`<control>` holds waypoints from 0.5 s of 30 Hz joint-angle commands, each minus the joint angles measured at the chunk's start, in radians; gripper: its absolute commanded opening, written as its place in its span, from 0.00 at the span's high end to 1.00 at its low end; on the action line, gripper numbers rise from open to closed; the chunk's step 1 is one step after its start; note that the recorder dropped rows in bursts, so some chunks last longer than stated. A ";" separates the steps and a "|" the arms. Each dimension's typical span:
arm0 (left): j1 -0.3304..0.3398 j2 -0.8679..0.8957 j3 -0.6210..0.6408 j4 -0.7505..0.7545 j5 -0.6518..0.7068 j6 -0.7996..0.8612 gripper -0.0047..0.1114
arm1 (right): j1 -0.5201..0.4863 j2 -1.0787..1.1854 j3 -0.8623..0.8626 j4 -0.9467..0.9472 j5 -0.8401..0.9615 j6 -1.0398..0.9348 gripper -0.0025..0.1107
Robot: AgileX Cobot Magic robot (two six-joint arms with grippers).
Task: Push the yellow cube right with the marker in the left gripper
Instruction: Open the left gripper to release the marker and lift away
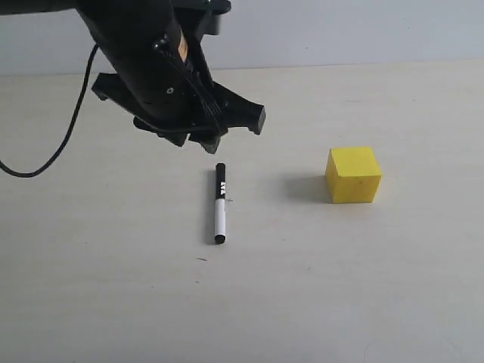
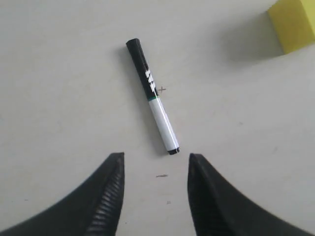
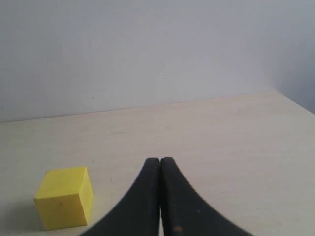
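Observation:
The marker (image 1: pixel 220 203) lies flat on the pale table, black cap toward the back, white barrel toward the front. In the left wrist view the marker (image 2: pixel 152 97) rests just beyond my fingertips, touching neither. My left gripper (image 1: pixel 198 141) hovers above and behind the cap end, open and empty (image 2: pixel 156 158). The yellow cube (image 1: pixel 353 175) sits to the right of the marker, a cube's width or more away; its corner (image 2: pixel 294 24) shows in the left wrist view. My right gripper (image 3: pixel 160 161) is shut on nothing, with the yellow cube (image 3: pixel 65 196) off to one side of it.
A black cable (image 1: pixel 64 140) hangs from the left arm in a loop and out of view at far left. The pale table (image 1: pixel 302 302) stretches around marker and cube. A plain wall (image 3: pixel 147 49) stands behind the table's far edge.

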 commanded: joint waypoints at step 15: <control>-0.158 -0.552 0.524 0.340 -0.320 -0.215 0.60 | -0.008 -0.006 0.004 0.000 -0.005 -0.003 0.98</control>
